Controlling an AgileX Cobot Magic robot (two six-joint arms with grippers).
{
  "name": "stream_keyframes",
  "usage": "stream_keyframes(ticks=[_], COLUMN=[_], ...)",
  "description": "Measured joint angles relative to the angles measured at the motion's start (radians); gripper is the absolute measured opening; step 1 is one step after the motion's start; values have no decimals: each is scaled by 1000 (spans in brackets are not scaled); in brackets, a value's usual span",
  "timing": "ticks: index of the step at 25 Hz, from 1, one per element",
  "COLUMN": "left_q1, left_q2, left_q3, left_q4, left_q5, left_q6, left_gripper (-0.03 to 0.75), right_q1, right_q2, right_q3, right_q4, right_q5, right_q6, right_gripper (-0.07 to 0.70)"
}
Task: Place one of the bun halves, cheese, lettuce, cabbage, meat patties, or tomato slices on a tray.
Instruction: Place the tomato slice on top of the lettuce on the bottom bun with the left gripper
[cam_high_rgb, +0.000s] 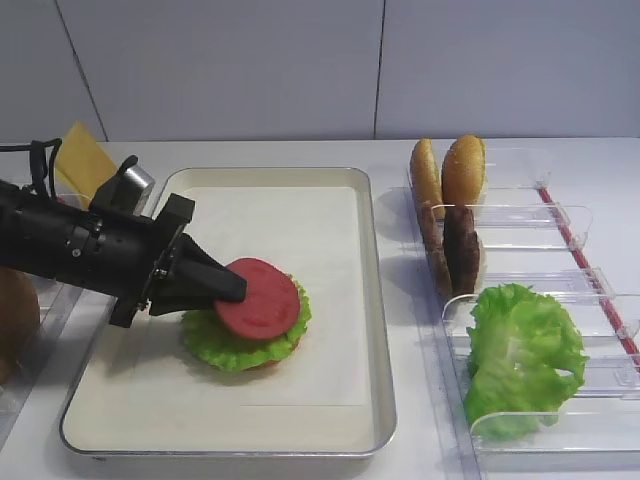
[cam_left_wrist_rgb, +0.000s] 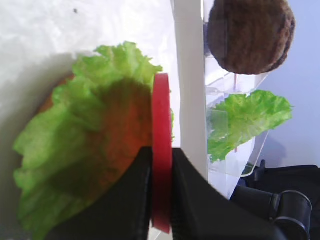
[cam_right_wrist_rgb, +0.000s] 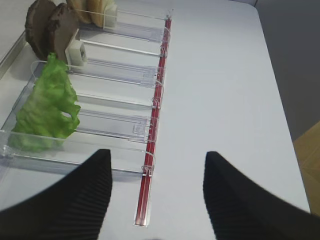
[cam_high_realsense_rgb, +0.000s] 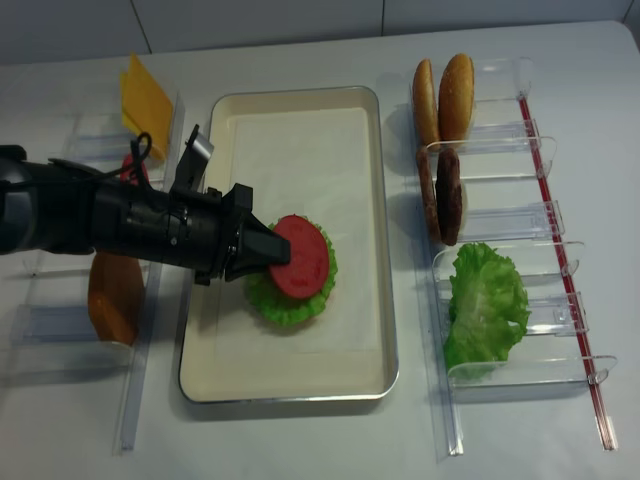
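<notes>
Exterior high view: cream tray (cam_high_rgb: 370, 300) at centre of the white counter (cam_high_rgb: 300, 150); left pincer (cam_high_rgb: 232, 288) entering from 9 o'clock, clamped on the rim of a tomato slice (cam_high_rgb: 262, 298) that lies tilted over a lettuce leaf (cam_high_rgb: 225, 347) on the tray's paper liner; clear racks (cam_high_rgb: 560, 225) at 3 o'clock holding two bun halves (cam_high_rgb: 463, 170) upright, two meat patties (cam_high_rgb: 460, 248) upright just below them, and a second lettuce leaf (cam_high_rgb: 520, 355) at 4 o'clock; cheese (cam_high_rgb: 85, 160) at 10 o'clock. Right wrist view: right pincer (cam_right_wrist_rgb: 157, 200) at 6 o'clock, fingers (cam_right_wrist_rgb: 80, 195) spread wide with nothing between them, above the counter beside the racks; lettuce at 9 o'clock, patties at 11 o'clock. Left wrist view: tomato slice edge-on, pinched between both dark fingers (cam_left_wrist_rgb: 190, 195), lettuce spread beneath at 9 o'clock; a patty at 1 o'clock. Realsense view: same layout from above; tomato slice over the leaf, centre of tray, cheese at 11 o'clock.
</notes>
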Motion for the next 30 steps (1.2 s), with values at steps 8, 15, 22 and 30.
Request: stream_keyframes(ticks=[8,15,22,30], left_q1=[0,0,0,0], left_q2=[0,0,0,0], left_q3=[-1,-5,-5,-6], left_q4=[23,38,55,74], left_q5=[-7,-10,-2,6], left_q6=[-38,-67,-106,-154], left_gripper=[69,90,197,223], right_q1=[0,0,0,0], right_q2=[0,0,0,0], right_q3=[0,0,0,0], right_q4=[0,0,0,0], right_q5=[0,0,0,0], right_q6=[0,0,0,0], right_gripper=[405,405,405,405])
